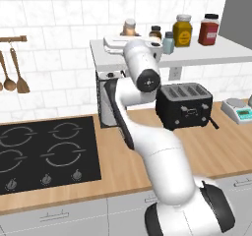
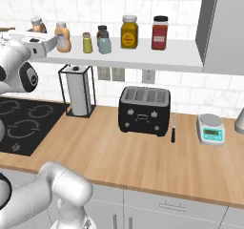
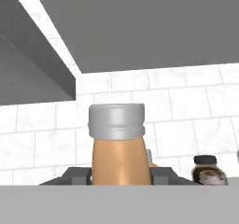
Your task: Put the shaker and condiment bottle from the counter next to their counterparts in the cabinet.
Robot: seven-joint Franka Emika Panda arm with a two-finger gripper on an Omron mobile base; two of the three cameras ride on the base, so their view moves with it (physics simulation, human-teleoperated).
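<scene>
My gripper (image 3: 120, 176) is shut on the peach-orange condiment bottle (image 3: 119, 148), its grey cap rising just above the fingers (image 3: 77, 176). From the right base, the gripper (image 2: 55, 41) holds this bottle (image 2: 62, 36) upright at the left end of the white cabinet shelf (image 2: 176, 56). A second peach bottle (image 2: 37, 25) stands to the right of it, almost fully in view. The olive-yellow shaker (image 2: 86, 42) and the pale blue-grey shaker (image 2: 104, 43) stand side by side on the shelf, right of the held bottle.
A mustard-yellow jar (image 2: 129, 31) and a red jar (image 2: 159, 32) stand further right on the shelf. On the wooden counter (image 2: 119, 156) below are a paper-towel holder (image 2: 78, 92), a black toaster (image 2: 144, 109), a small scale (image 2: 211, 129) and the hob (image 1: 44, 151).
</scene>
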